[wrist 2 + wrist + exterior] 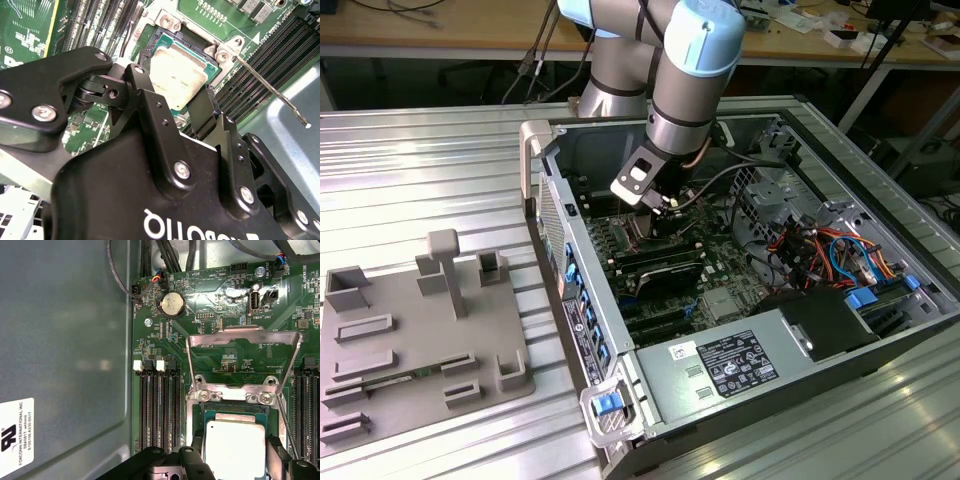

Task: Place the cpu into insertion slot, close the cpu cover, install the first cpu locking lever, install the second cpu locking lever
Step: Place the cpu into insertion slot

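Seating the chip: this looks to be the step in hand.
Chip (235,440): appears to lie flat and square in the socket (232,409) on the green board (220,300), in the first wrist view.
Claw (235,454): astride the chip, spread about as wide as it; whether it clamps or merely flanks the chip cannot be told.
Cover (242,334): stands raised on its hinge, clear of the socket.
Lever (270,90): thin rod beside the socket, unlatched, in the second wrist view.
Doing it well: keep the chip level with its edges matched to the socket walls, and never press it down.
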{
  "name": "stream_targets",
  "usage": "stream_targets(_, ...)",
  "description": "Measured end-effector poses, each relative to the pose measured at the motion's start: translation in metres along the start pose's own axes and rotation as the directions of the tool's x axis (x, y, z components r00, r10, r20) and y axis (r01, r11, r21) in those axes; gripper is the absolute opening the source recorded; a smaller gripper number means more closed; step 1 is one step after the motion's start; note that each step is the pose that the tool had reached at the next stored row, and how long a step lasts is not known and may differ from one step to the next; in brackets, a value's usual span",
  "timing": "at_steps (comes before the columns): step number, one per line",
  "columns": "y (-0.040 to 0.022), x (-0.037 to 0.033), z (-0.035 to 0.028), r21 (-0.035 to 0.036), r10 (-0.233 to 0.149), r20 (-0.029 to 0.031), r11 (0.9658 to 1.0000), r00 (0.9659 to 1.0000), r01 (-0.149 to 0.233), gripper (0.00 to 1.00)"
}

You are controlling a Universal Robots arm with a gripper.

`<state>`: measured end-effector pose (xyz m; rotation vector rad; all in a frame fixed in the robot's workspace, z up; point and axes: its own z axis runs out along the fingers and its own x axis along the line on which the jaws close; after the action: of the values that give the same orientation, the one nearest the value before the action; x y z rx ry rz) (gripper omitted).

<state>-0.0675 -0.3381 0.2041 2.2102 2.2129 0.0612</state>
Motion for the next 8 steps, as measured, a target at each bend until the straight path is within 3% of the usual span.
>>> stream_targets(8,0.0,0.0002,-0.0006,0.0001,0.0,0.0096,1.0,1.0,0.0,0.55)
